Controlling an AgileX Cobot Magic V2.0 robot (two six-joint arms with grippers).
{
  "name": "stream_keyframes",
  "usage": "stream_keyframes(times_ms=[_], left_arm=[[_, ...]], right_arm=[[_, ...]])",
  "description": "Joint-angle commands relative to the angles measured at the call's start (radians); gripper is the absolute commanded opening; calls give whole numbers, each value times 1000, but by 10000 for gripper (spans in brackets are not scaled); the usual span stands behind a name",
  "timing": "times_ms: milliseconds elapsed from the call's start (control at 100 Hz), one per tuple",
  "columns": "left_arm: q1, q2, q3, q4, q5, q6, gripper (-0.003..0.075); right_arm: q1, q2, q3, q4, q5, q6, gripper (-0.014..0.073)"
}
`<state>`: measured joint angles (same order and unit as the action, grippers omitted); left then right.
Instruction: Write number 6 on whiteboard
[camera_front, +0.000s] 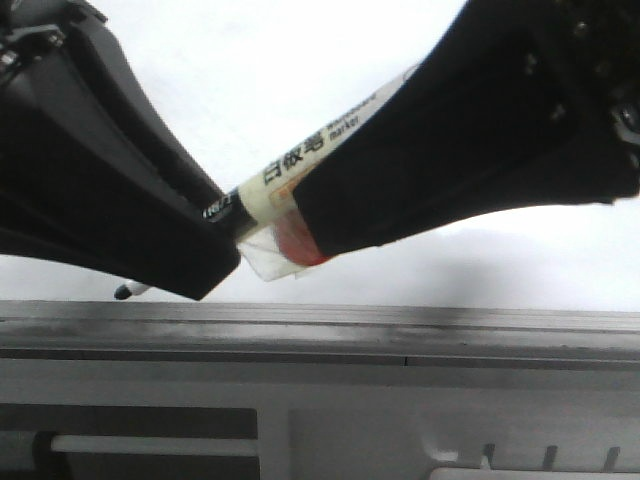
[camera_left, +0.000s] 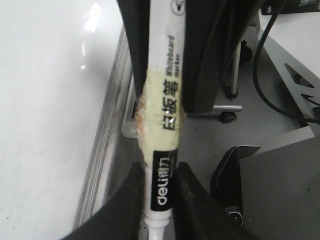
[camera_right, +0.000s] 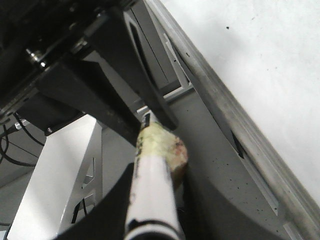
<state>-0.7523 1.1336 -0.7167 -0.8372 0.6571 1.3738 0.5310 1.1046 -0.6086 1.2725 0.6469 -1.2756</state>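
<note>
Both grippers clamp same marker: left gripper at 8 o'clock end, right gripper mid-barrel. Whiteboard behind, toward 12 o'clock. No 6 visible.

Beyond the work surface, a grey floor shows in the left wrist view, with a small black caster under a metal rail. A black cable loops across it beside a white cut-out panel. Light is bright, even and glossy.
</note>
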Motion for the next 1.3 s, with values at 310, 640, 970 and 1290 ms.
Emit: stream_keyframes(times_ms=[310,640,970,1290], left_arm=[[-4,-18,-33,-51,1,10,-19],[-4,-18,-33,-51,1,10,-19],[-4,-18,-33,-51,1,10,-19],[-4,-18,-33,-55,-18,3,260]], right_arm=[[0,-8,-35,132,-17,-10,409],[0,-8,-35,160,-31,-10,369],[0,-8,-35,162,-23,-10,-64],[0,-8,-35,160,-45,-11,-64]])
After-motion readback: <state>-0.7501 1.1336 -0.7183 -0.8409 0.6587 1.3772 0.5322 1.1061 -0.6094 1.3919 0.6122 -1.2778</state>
